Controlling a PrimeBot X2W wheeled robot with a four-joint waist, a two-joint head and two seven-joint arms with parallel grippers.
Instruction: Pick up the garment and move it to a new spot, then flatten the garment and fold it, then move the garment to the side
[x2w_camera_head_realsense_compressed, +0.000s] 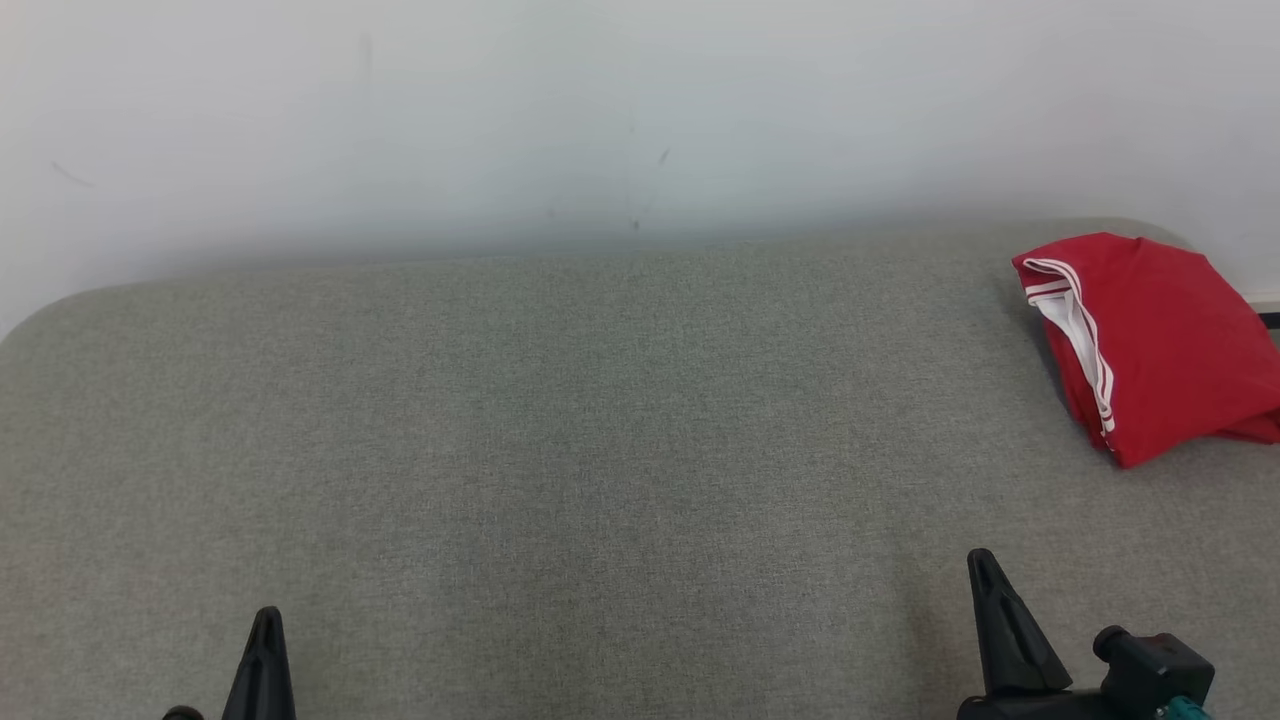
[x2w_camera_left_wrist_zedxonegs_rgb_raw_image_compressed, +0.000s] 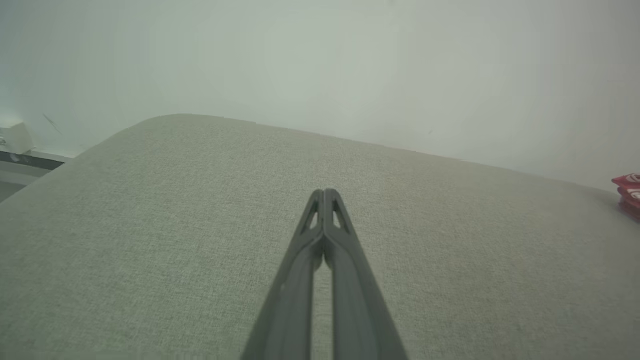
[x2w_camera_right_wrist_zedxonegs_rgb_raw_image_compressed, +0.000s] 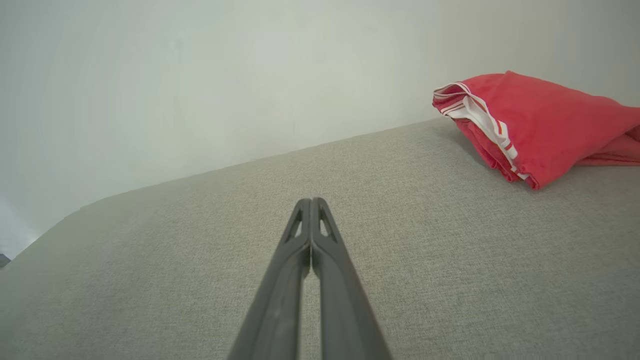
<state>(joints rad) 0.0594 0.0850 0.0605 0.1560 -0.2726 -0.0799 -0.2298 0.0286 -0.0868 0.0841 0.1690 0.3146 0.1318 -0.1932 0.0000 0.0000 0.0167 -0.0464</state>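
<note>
Pressing the two dark fingers of the left gripper (x2w_camera_left_wrist_zedxonegs_rgb_raw_image_compressed: 325, 192) tight together, tips meeting in one point at the middle of the left wrist view, with only a thin slit lower down between the shafts; gripping nothing. Pointing out over the grey woven cushion (x2w_camera_left_wrist_zedxonegs_rgb_raw_image_compressed: 150, 225), with no contact between tips and fabric. Doing the same with the right gripper (x2w_camera_right_wrist_zedxonegs_rgb_raw_image_compressed: 311, 201): fingers closed tip to tip at the centre of the right wrist view, empty, aiming across the same grey fabric toward the pale wall (x2w_camera_right_wrist_zedxonegs_rgb_raw_image_compressed: 200, 75). Appearing in the head view as two dark spikes rising from the bottom edge, one at the lower left, the other at the lower right beside a black fitting (x2w_camera_head_realsense_compressed: 1150, 655). Finding the garment (x2w_camera_head_realsense_compressed: 1160, 340) well apart from both, folded into a compact red bundle at the right edge of the head view, above the right gripper, white striped trim running down its left side. Showing in the upper right of the right wrist view, up and to the right of the closed tips, resting on the cushion close to the wall. Peeking in as a red sliver at the far right edge of the left wrist view.
</note>
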